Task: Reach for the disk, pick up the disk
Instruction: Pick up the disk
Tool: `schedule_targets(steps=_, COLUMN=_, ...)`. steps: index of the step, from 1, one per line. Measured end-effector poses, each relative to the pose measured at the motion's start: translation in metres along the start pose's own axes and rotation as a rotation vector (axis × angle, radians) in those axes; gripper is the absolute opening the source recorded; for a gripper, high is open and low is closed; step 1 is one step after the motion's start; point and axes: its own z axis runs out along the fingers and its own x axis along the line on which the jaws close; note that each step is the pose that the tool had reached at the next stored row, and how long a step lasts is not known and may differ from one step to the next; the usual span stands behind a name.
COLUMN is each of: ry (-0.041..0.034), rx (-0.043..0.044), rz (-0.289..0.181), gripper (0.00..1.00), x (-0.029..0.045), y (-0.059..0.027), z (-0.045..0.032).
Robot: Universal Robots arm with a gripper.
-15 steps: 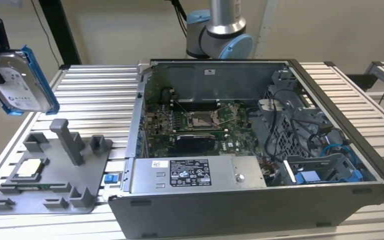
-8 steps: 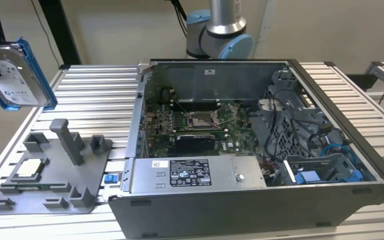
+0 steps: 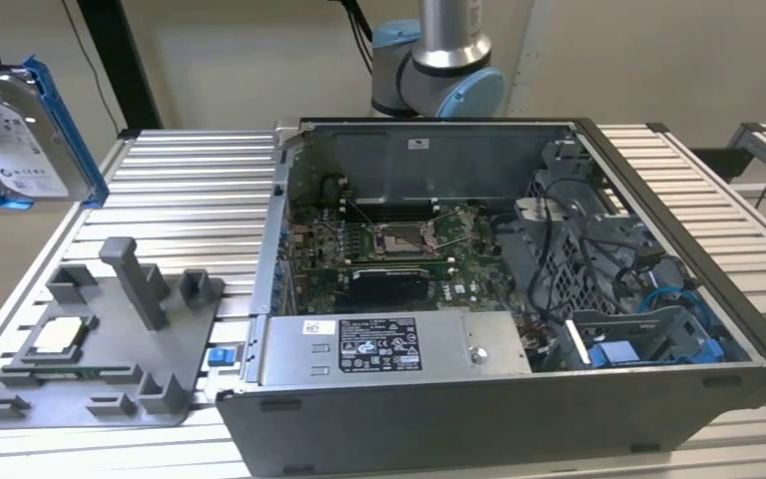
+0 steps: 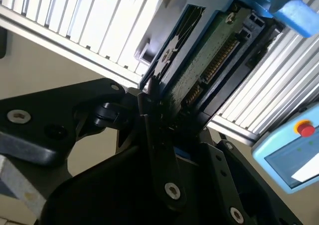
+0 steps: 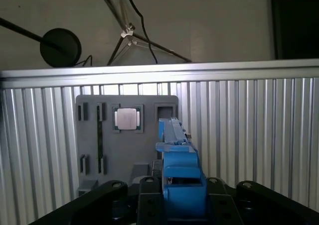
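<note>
The gripper, with its matte black fingers clamped on the disk, holds it in the air off the table, at about ten o'clock from the open computer case in the exterior view. The disk is a flat silver-grey slab with a white label and a glossy blue plastic frame. Its green circuit board shows in the second wrist view. Below it a ribbed aluminium tabletop carries a grey plastic tray holding a small square chip.
</note>
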Motion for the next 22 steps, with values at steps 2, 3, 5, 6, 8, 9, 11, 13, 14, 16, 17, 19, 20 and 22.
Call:
schedule_targets(steps=2, ry=-0.0001, rx=0.0001, rz=0.0, gripper=0.0, x=-0.0001, y=0.0, z=-0.0043)
schedule_targets(steps=3, ry=0.0, rx=0.0, rz=0.0, gripper=0.0, x=-0.0002, y=-0.0001, z=-0.0063)
schedule_targets(steps=5, ry=-0.0001, rx=0.0001, rz=0.0, gripper=0.0, x=-0.0003, y=-0.0001, z=-0.0105)
schedule_targets(steps=6, ry=-0.0001, rx=0.0001, rz=0.0, gripper=0.0, x=-0.0004, y=-0.0002, z=-0.0128)
schedule_targets(steps=8, ry=0.0, rx=0.0, rz=0.0, gripper=0.0, x=-0.0005, y=-0.0003, z=-0.017)
schedule_targets(steps=9, ry=0.0, rx=-0.0001, rz=0.0, gripper=0.0, x=-0.0005, y=-0.0003, z=-0.0189)
schedule_targets(steps=11, ry=-0.0001, rx=0.0001, rz=0.0, gripper=0.0, x=-0.0006, y=-0.0004, z=-0.0232)
schedule_targets(steps=13, ry=0.0, rx=0.0, rz=0.0, gripper=0.0, x=-0.0008, y=-0.0005, z=-0.03)
schedule_targets(steps=14, ry=0.0, rx=0.0001, rz=0.0, gripper=0.0, x=-0.0009, y=-0.0006, z=-0.0321)
schedule_targets(steps=16, ry=-0.0001, rx=0.0, rz=0.0, gripper=0.0, x=-0.0011, y=-0.0007, z=-0.0387)
schedule_targets(steps=17, ry=-0.0001, rx=0.0, rz=0.0, gripper=0.0, x=-0.0011, y=-0.0007, z=-0.0406)
schedule_targets(steps=19, ry=-0.0001, rx=0.0, rz=0.0, gripper=0.0, x=-0.0012, y=-0.0008, z=-0.0448)
schedule_targets(steps=20, ry=-0.0001, rx=0.0001, rz=0.0, gripper=0.0, x=-0.0013, y=-0.0008, z=-0.0468)
schedule_targets(steps=22, ry=-0.0001, rx=0.0, rz=0.0, gripper=0.0, x=-0.0014, y=-0.0009, z=-0.0503)
